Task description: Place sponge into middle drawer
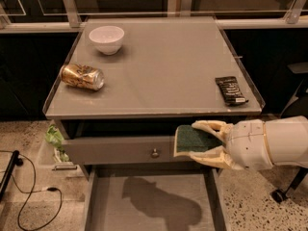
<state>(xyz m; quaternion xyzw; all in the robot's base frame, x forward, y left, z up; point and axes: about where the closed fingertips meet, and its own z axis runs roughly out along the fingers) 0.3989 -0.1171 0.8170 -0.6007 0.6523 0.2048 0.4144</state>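
Fingers (pixel 211 127) of cream plastic pinch the sponge (pixel 196 138) between them, one along its 12 o'clock edge and the other along its 6 o'clock edge. The dark green face is turned up toward the camera. A thin strip of pale yellow foam shows on the 9 o'clock side, which sticks out past the fingertips. The gripper (pixel 194 140) reaches in from 3 o'clock on a thick white wrist and hangs in the air in front of the cabinet, below the tabletop's (pixel 163 66) front edge.

The held sponge sits just at 3 o'clock of the round knob (pixel 155 153) on the closed upper drawer (pixel 115 150). The middle drawer (pixel 108 198) stands pulled out at 6 to 7 o'clock of the sponge, and a dark shadow lies on its flat grey floor. The sponge is up off that floor, not touching it.

On the tabletop, a white bowl (pixel 107 38) stands at 11 o'clock. A gold can (pixel 82 76) lies on its side at 9 o'clock. A black snack packet (pixel 231 90) lies flat at 4 o'clock, near the right rim.
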